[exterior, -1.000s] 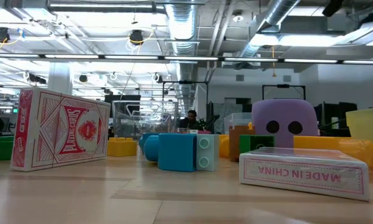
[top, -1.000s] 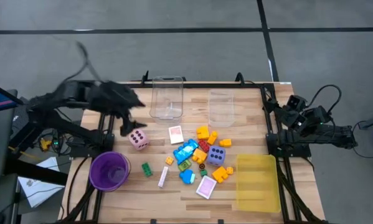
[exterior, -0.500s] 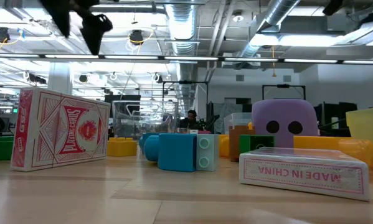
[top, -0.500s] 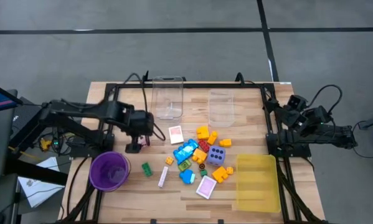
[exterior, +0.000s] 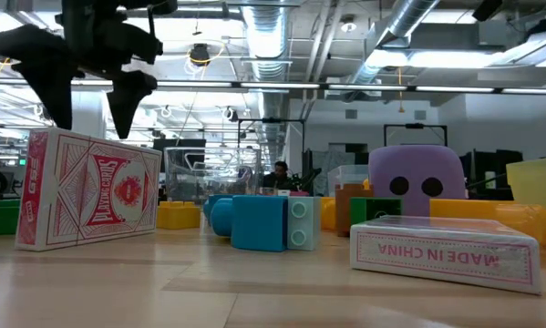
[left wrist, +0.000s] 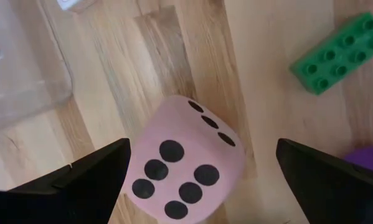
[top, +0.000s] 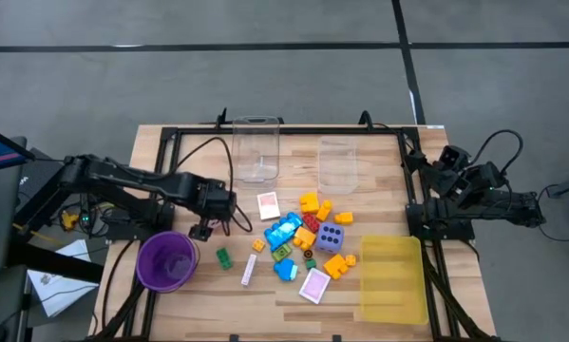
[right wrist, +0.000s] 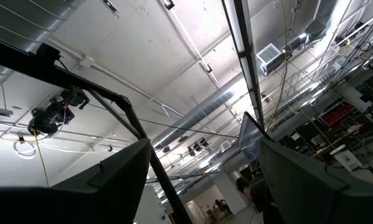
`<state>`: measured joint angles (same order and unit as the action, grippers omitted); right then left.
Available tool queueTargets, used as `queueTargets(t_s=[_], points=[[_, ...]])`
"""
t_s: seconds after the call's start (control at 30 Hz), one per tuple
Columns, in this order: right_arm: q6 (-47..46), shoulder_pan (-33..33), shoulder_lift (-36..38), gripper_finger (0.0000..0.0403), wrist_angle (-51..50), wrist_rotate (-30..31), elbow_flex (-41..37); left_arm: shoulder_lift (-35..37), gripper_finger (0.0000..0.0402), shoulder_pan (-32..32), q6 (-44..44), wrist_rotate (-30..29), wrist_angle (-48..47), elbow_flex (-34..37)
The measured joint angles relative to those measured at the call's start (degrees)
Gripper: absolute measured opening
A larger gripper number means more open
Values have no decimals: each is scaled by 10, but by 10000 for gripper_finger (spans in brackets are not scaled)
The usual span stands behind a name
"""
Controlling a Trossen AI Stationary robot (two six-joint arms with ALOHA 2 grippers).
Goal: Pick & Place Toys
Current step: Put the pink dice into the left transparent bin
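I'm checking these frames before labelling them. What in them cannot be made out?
- Pink die: in the high view the left gripper covers it.
- Right gripper: its wrist view faces the ceiling, so the table can't be made out there.
- Purple cup: the left wrist view's edge cuts off all but a sliver.

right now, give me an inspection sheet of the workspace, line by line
surface: wooden table, dark frame rails along its edges.
job's things: pink die lies below the left tool's fingers, not gripped; green block close by; purple die, blue blocks and yellow blocks heaped mid-table; card packs scattered.
clutter: purple cup, two clear boxes, yellow tray.
grippers: left tool open, low over the pink die; right tool open, parked off the table's right edge, pointing at the ceiling.
cables: black leads loop along both arms.
surroundings: grey floor; ceiling ducts and lights.
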<state>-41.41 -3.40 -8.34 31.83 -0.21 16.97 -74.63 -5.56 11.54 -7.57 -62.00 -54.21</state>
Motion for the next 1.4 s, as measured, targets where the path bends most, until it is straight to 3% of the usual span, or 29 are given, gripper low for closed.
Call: queueTargets(t_s=[0.27, 0.47, 0.7, 1.03, 1.4], points=[[0, 0, 0, 293, -1, 0, 0, 0, 400, 9, 123, 5, 17, 25], [0, 0, 0, 293, -1, 0, 0, 0, 400, 57, 193, 5, 14, 27], [-1, 0, 0, 293, -1, -1, 0, 0, 400, 95, 269, 47, -23, 27], [0, 0, 0, 293, -2, -2, 0, 3, 400, 132, 305, 64, -5, 35], [9, 0, 0, 293, -15, 2, 0, 6, 400, 111, 319, 67, 47, 91]])
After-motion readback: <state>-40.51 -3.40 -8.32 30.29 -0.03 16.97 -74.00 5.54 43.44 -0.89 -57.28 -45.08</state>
